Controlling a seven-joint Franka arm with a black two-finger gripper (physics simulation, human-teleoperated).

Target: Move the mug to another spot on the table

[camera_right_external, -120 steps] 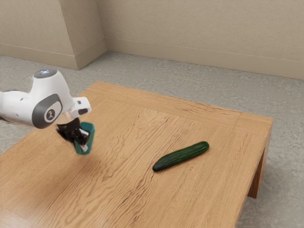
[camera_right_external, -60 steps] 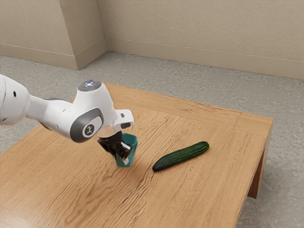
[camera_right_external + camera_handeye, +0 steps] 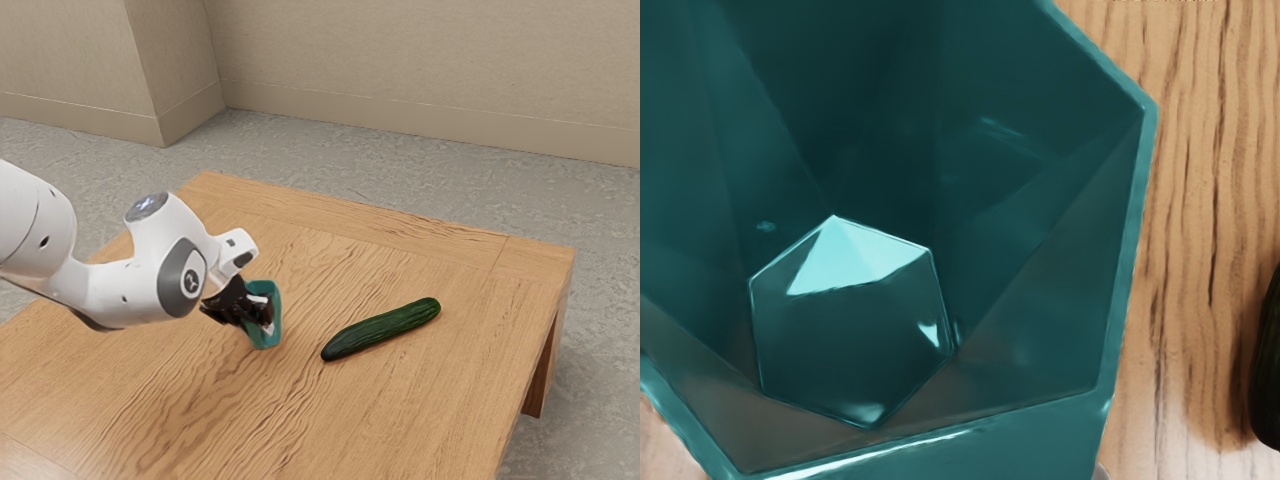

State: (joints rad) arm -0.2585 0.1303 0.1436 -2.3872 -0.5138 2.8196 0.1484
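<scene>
You cannot make out much of the hand (image 3: 254, 310) in the exterior view: its black fingers (image 3: 232, 306) lie dark against the teal faceted mug (image 3: 267, 336), and the white arm (image 3: 120, 280) that carries it is cut off at the exterior view's left edge. What you can see is the fingers pressed onto the mug's wall near its rim, both on the outside, so the hand is pinching the mug rather than standing spread. The mug hangs tilted, its mouth turned up toward the hand and its lower end close to the light wooden worktop (image 3: 420, 400); whether that end touches the wood or sits just above it, you cannot tell. No handle can be picked out from either view. It sits over the middle of the worktop, near the long dark green cucumber (image 3: 381, 327) and on the exterior view's left of it, apart from it. In the wrist view you look straight down into the mug (image 3: 890, 250): angled flat panels fall to a six-sided floor, and the rim runs off the picture on several sides. Beside it lies bare wood grain (image 3: 1200, 200), and the cucumber (image 3: 1270, 360) shows as a dark sliver cut off at the edge.
</scene>
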